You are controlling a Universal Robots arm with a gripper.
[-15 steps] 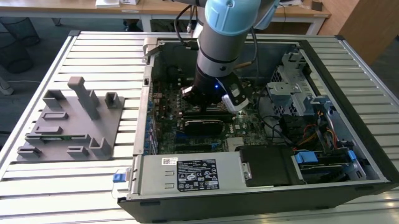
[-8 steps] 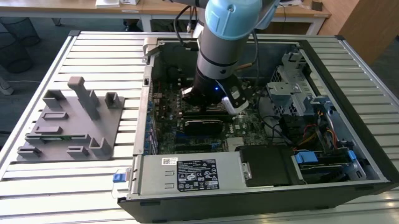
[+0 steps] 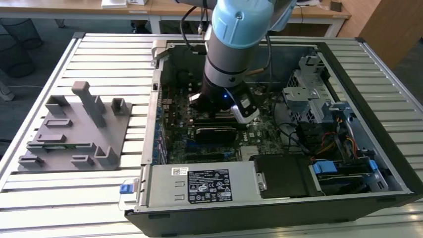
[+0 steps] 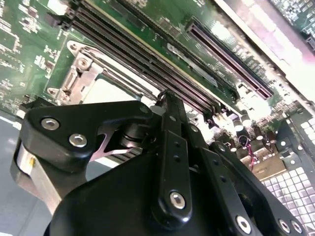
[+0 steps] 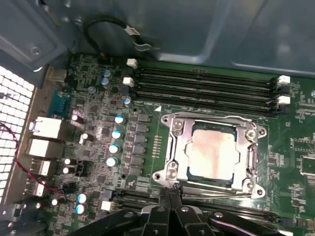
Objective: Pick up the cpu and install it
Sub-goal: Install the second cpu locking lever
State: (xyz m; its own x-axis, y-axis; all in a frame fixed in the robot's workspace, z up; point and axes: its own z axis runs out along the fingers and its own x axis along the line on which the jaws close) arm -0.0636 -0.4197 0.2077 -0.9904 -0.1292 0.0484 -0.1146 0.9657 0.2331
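The cpu [image 5: 211,155], a flat square chip with a shiny pale top, lies in the metal socket frame [image 5: 177,142] on the green motherboard. In the second wrist view a pale corner of the cpu [image 4: 107,91] shows inside the same frame. My gripper [image 5: 172,189] hovers just beside the socket's edge, fingertips pressed together with nothing between them. In the second wrist view the gripper [image 4: 165,98] stands over the board near the memory slots. The exterior view shows the gripper [image 3: 221,106] reaching down into the open computer case.
Memory slots [image 5: 202,86] run along both sides of the socket. A black rectangular block [image 3: 211,134] sits on the board below the arm. The power supply [image 3: 198,186], drive cage [image 3: 310,94] and cables crowd the case. A grey plastic fixture [image 3: 76,131] stands on the table at the exterior view's left.
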